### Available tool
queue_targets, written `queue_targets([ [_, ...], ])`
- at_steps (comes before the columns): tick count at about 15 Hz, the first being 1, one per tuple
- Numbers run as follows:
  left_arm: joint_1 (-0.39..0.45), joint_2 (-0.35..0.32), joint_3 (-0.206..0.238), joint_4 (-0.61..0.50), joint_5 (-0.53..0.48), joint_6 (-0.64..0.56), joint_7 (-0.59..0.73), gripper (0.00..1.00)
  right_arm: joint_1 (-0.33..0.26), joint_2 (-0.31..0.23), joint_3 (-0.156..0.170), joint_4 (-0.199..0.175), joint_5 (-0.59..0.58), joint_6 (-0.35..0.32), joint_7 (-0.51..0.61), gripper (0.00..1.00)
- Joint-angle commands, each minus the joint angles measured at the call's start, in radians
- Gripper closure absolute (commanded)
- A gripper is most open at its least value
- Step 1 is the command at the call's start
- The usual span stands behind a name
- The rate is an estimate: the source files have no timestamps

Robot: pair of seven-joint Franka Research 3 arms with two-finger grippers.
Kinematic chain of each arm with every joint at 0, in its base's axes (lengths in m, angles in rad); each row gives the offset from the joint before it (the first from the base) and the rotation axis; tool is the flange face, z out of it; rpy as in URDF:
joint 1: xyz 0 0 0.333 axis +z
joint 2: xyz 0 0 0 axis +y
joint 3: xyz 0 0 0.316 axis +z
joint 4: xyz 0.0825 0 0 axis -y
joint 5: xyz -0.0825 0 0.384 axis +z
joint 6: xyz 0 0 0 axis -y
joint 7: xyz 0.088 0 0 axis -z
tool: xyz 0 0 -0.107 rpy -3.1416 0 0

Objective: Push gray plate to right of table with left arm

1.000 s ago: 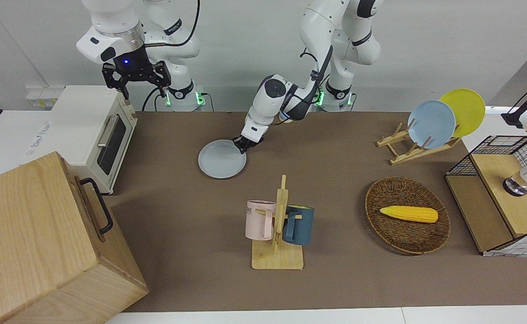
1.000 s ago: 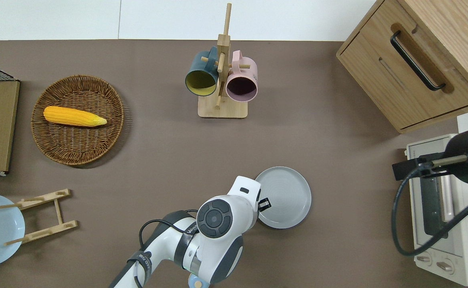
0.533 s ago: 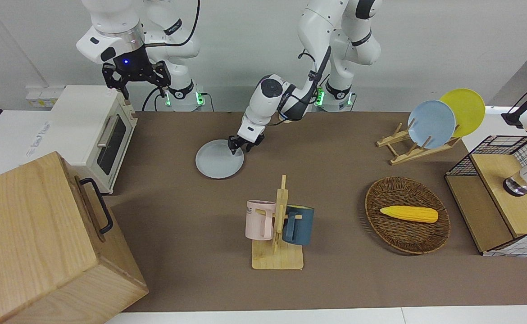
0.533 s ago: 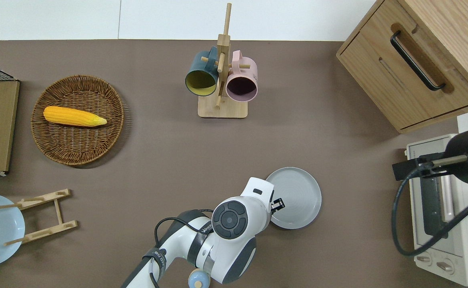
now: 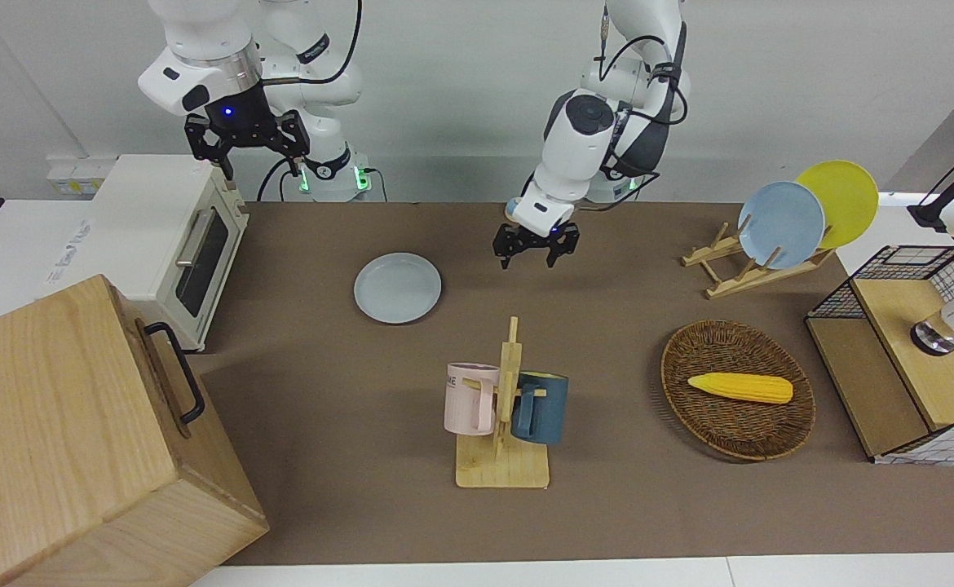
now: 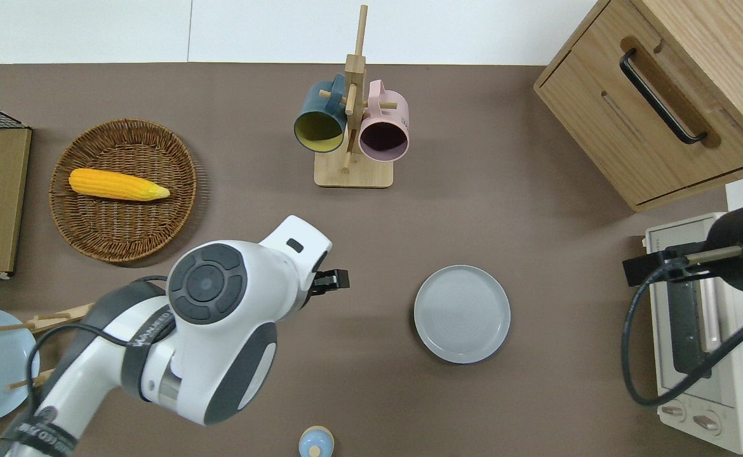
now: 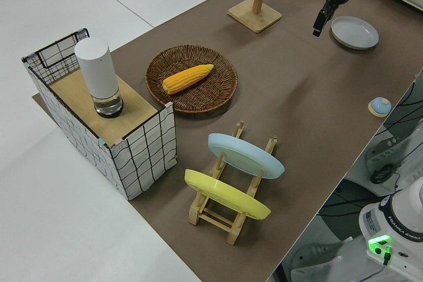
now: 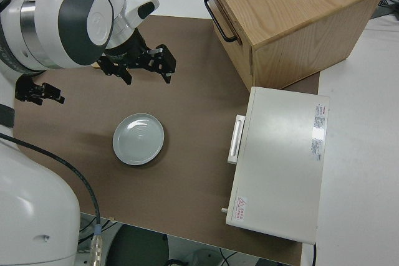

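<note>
The gray plate (image 5: 397, 288) lies flat on the brown table (image 5: 624, 310), with nothing touching it. It also shows in the overhead view (image 6: 461, 313), the left side view (image 7: 355, 32) and the right side view (image 8: 138, 139). My left gripper (image 5: 536, 253) is open and empty, up in the air. In the overhead view the left gripper (image 6: 333, 279) is over bare table, well apart from the plate toward the left arm's end. My right gripper (image 5: 247, 148), with a blue wrist light, is open and parked.
A white toaster oven (image 5: 169, 244) and a wooden cabinet (image 5: 77, 432) stand at the right arm's end. A mug rack (image 5: 503, 408) stands farther from the robots than the plate. A wicker basket with corn (image 5: 736, 388), a plate rack (image 5: 770, 236) and a wire crate (image 5: 909, 350) are at the left arm's end.
The left gripper pushed the plate slightly toward the right arm's end. It then let go of the plate's edge, rose and swung back toward the left arm's end.
</note>
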Motion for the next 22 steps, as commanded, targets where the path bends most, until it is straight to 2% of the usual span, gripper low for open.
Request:
queue_targets([
  [1, 0.105, -0.023, -0.010, 0.042, 0.070, -0.073, 0.100, 0.00, -0.008, -0.010, 0.005, -0.004, -0.001, -0.012, -0.008, 0.005],
  [5, 0.280, -0.040, -0.007, 0.177, 0.070, -0.285, 0.345, 0.00, -0.008, -0.010, 0.005, -0.004, 0.001, -0.012, -0.008, 0.005],
  [8, 0.357, -0.060, -0.004, 0.258, 0.090, -0.385, 0.381, 0.00, -0.008, -0.010, 0.005, -0.004, 0.001, -0.012, -0.008, 0.005],
  [10, 0.389, -0.055, -0.006, 0.386, 0.133, -0.521, 0.454, 0.00, -0.008, -0.010, 0.005, -0.004, 0.001, -0.012, -0.006, 0.005],
  [17, 0.405, -0.060, 0.034, 0.515, 0.161, -0.724, 0.487, 0.00, -0.008, -0.010, 0.005, -0.004, 0.001, -0.012, -0.008, 0.005],
  [20, 0.402, -0.072, 0.059, 0.539, 0.150, -0.740, 0.485, 0.00, -0.008, -0.010, 0.005, -0.004, -0.001, -0.012, -0.008, 0.005],
  [22, 0.402, -0.080, 0.056, 0.539, 0.156, -0.733, 0.477, 0.00, -0.008, -0.010, 0.005, -0.004, 0.001, -0.012, -0.008, 0.005],
])
